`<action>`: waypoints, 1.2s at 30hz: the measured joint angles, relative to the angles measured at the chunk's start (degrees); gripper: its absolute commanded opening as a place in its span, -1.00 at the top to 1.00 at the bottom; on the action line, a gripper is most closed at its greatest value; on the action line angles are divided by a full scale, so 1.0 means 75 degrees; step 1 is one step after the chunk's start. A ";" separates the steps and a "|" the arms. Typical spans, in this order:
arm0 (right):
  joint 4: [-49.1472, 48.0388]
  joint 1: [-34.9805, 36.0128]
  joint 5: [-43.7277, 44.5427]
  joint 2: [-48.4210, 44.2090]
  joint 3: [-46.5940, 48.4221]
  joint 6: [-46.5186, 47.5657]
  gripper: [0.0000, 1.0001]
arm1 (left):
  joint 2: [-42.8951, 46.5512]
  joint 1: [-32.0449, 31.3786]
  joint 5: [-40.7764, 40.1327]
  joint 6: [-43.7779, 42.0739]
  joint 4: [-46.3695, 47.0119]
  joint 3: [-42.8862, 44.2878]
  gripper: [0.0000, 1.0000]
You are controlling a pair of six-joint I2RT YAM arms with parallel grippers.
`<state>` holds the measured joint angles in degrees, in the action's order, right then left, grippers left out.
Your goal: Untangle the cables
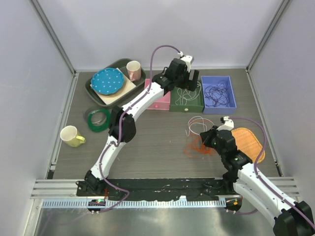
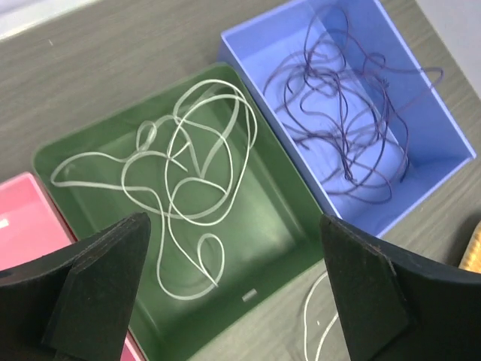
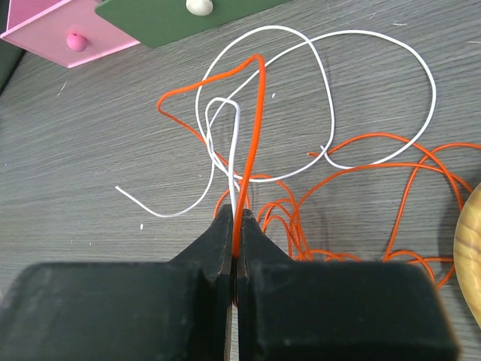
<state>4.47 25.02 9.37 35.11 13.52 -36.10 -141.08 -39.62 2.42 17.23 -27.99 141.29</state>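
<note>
My left gripper [image 1: 189,78] hangs open over the green box [image 1: 187,109], nothing between its fingers [image 2: 113,263]. A pale cable [image 2: 162,229] lies in loose loops on that box's floor [image 2: 278,218]. A dark purple cable [image 2: 346,113] lies coiled in the blue box [image 2: 391,214] beside it. My right gripper [image 3: 239,214] is shut on the red-orange cable [image 3: 252,135], whose tangle [image 1: 197,147] lies on the table. A white cable [image 3: 236,158] runs down beside it to the fingertips and loops across the orange one.
A pink box [image 2: 30,218] adjoins the green one on the left. A dark tray [image 1: 93,83] holds a blue dotted plate [image 1: 108,81] and a pink cup [image 1: 133,70]. A green tape roll [image 1: 98,119], a yellow mug [image 1: 71,136] and an orange woven mat [image 1: 248,142] lie around.
</note>
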 measured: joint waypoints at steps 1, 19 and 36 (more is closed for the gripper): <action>0.0003 0.0000 0.0003 0.0000 -0.0009 0.0000 0.99 | 0.0076 -0.0079 -0.0041 -0.0017 -0.0023 -0.0143 -1.00; -0.0119 0.0000 -0.0688 -0.0073 -0.0050 0.0064 0.98 | 0.7755 -0.0796 0.0099 -0.0210 0.1714 -0.8807 -0.99; -0.2413 0.2973 -0.2361 0.3698 0.0545 0.1078 0.74 | 1.1441 -0.0746 -0.2296 0.2075 0.1612 -1.2799 -1.00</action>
<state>-13.63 47.31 -8.34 62.85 17.61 -28.01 -55.27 -45.21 -14.81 32.80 -15.90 45.30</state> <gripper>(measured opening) 0.042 0.996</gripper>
